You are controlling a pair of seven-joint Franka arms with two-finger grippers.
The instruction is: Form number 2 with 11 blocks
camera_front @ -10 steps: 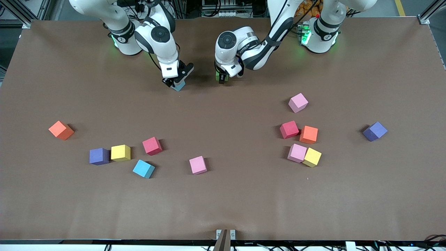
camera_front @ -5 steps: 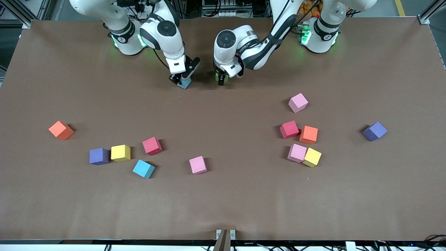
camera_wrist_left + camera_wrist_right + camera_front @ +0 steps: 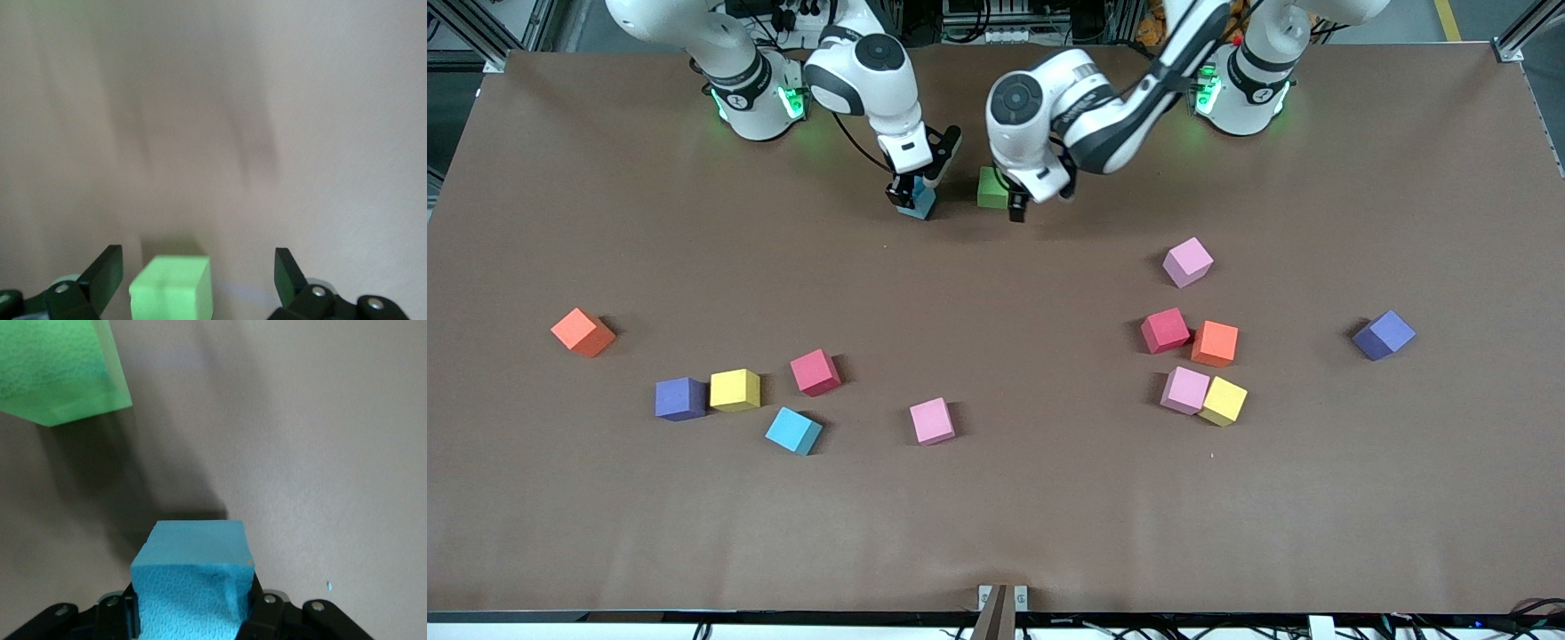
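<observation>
My right gripper (image 3: 913,190) is shut on a light blue cube (image 3: 918,204), low over the table beside the green cube (image 3: 991,188). In the right wrist view the blue cube (image 3: 193,577) sits between the fingers, a gap away from the green cube (image 3: 57,370). My left gripper (image 3: 1015,204) is open just above the green cube, which rests on the table near the robots' bases. In the left wrist view the green cube (image 3: 172,292) lies between the spread fingers (image 3: 107,268), touching neither. No digit shape stands on the table.
Loose cubes toward the left arm's end: pink (image 3: 1188,262), red (image 3: 1165,331), orange (image 3: 1215,343), pink (image 3: 1185,390), yellow (image 3: 1224,401), purple (image 3: 1384,335). Toward the right arm's end: orange (image 3: 583,332), purple (image 3: 680,398), yellow (image 3: 735,389), red (image 3: 815,372), light blue (image 3: 793,431), pink (image 3: 932,420).
My left gripper has opened, let go of the green cube and risen off it. My right gripper has carried the light blue cube toward the green cube.
</observation>
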